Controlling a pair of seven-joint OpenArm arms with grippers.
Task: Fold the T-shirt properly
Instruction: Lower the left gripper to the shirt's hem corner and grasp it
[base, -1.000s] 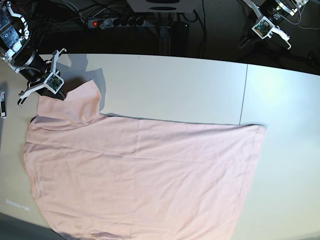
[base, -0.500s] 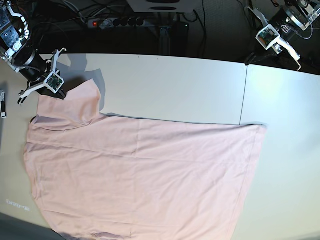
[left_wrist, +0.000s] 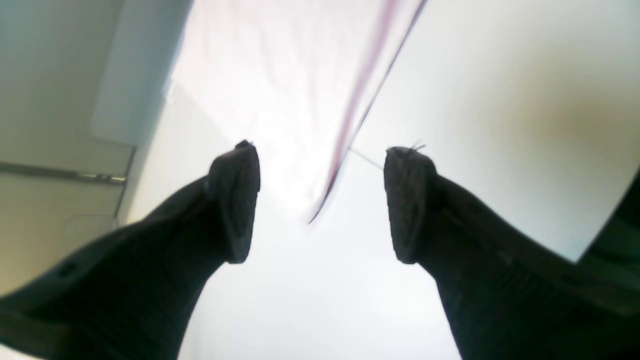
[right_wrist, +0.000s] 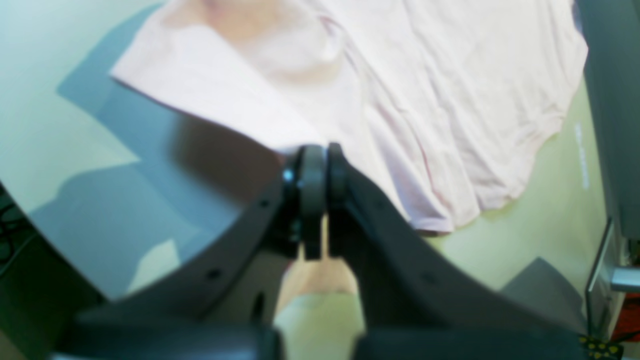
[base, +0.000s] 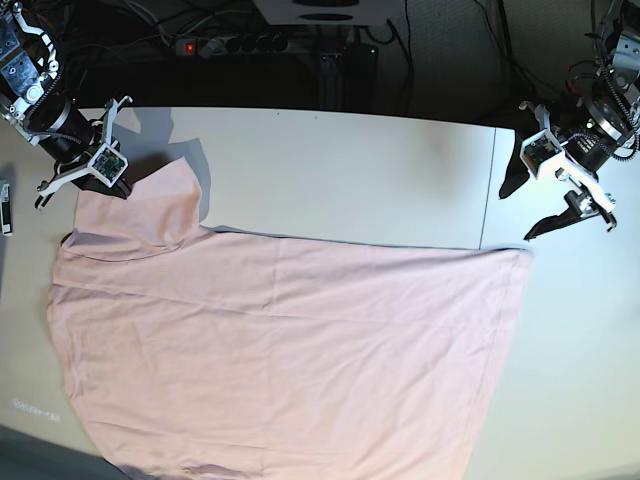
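Left wrist view, what changed: The left gripper is opening its fingers wide now; a second ago they were together. Nothing is between them.
Left wrist view, shirt: The corner of the T-shirt is lying flat on the table, just past the finger tips. A thin loose thread is poking out near one finger.
Right wrist view, gripper: The right gripper is pressing its fingers together. It is pinching the edge of a sleeve.
Right wrist view, shirt: The pink shirt is spreading out behind the fingers, with some wrinkles.
Base view, what changed: The left gripper is coming in high over the table, near the shirt's far corner. The right gripper is staying in the same spot by the sleeve.
Base view, shirt: The T-shirt is lying flat and open, filling most of the table, and is not moving.
What it means: I think the left gripper is getting ready to grab the corner, so folding is only starting.
Other things: A power strip and cables are sitting behind the table, out of the way.
In the way: Nothing is blocking the corner.
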